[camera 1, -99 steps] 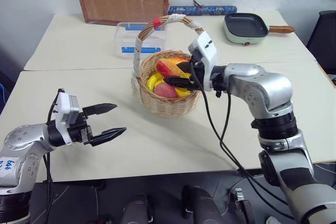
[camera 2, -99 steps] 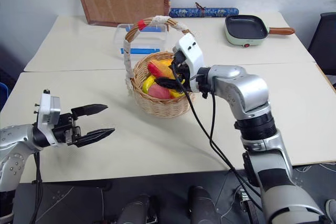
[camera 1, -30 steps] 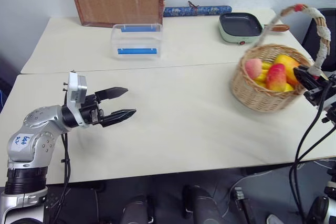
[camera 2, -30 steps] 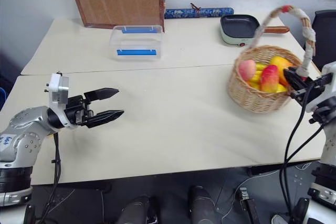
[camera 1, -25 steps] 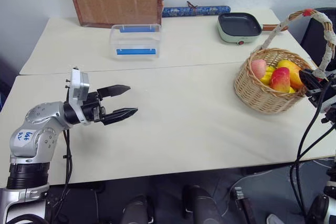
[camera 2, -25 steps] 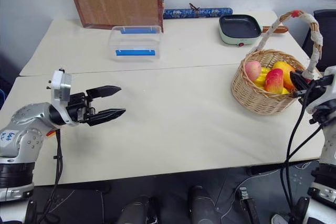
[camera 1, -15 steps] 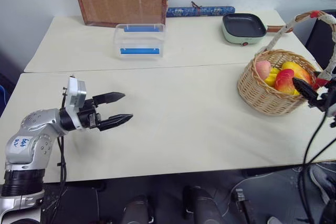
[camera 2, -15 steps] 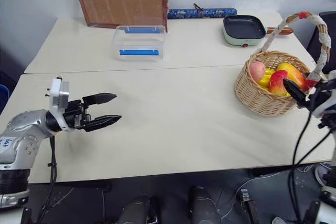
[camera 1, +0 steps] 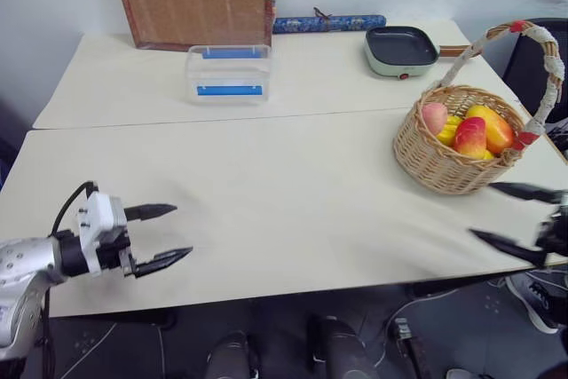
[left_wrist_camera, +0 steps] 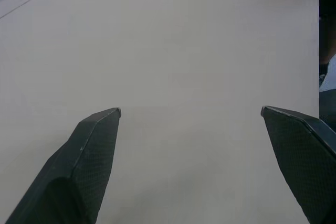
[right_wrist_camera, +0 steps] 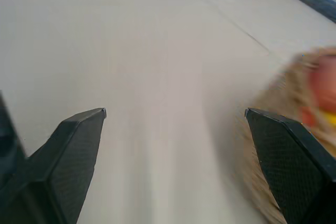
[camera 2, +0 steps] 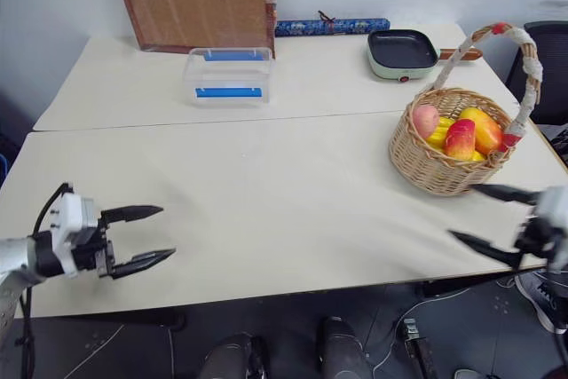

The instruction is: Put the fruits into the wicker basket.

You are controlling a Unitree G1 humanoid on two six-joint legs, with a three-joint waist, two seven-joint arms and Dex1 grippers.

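A: In the left eye view, where does the round tan woven wicker basket (camera 1: pixel 457 150) with its cloth-wrapped arched handle sit?

B: Upright at the right end of the near cream table (camera 1: pixel 293 201). The round pink-red peach (camera 1: pixel 434 117) lies at its left side and the elongated red-to-yellow mango (camera 1: pixel 470 137) is just beside it, both inside.

A: And the grippers there?

B: The left gripper (camera 1: pixel 169 234) hangs over the table's near left corner, fingers spread, nothing between them. The right gripper (camera 1: pixel 516 216) is at the near right edge just in front of the basket, fingers wide apart and clear of it.

A: Left wrist view?

B: Two black fingers (left_wrist_camera: pixel 89 153) splayed over bare tabletop.

A: Right wrist view?

B: Fingers (right_wrist_camera: pixel 73 153) released and far apart, with the basket's blurred woven wall by one of them, not touching.

A: Anything behind?

B: On the far table a clear plastic box with blue stripes (camera 1: pixel 228 73) and a pale green square pan (camera 1: pixel 401 45)
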